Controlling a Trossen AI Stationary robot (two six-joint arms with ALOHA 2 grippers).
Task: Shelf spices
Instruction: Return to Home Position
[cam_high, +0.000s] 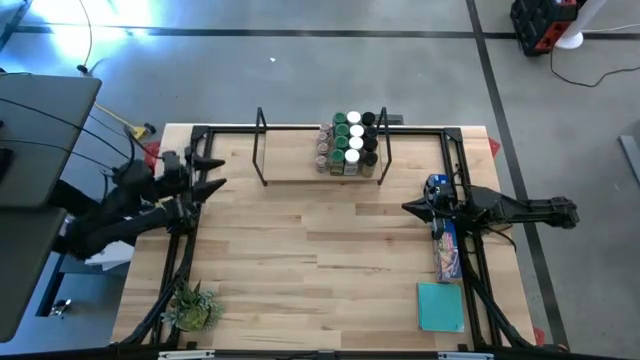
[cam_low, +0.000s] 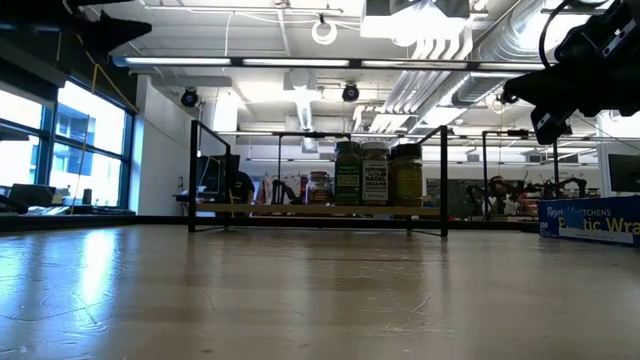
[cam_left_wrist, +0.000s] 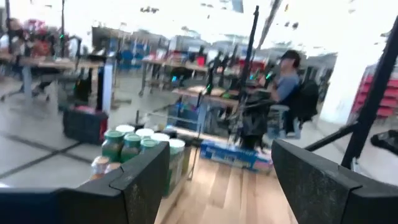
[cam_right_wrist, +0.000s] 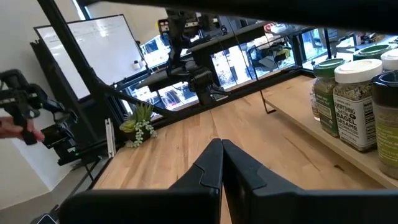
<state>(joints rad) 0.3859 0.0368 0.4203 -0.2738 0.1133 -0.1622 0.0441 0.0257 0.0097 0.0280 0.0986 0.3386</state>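
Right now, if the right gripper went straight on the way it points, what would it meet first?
Nothing nearby: the right gripper, shut, points across open table. The first thing in line looks like the left gripper opposite, though whether their heights match is unclear.

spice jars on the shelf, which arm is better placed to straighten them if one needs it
Right, probably. The spice jars crowd the right end of the shelf, nearer the right gripper, though it is shut. The left gripper, open, sits off the other end, across the bare stretch.
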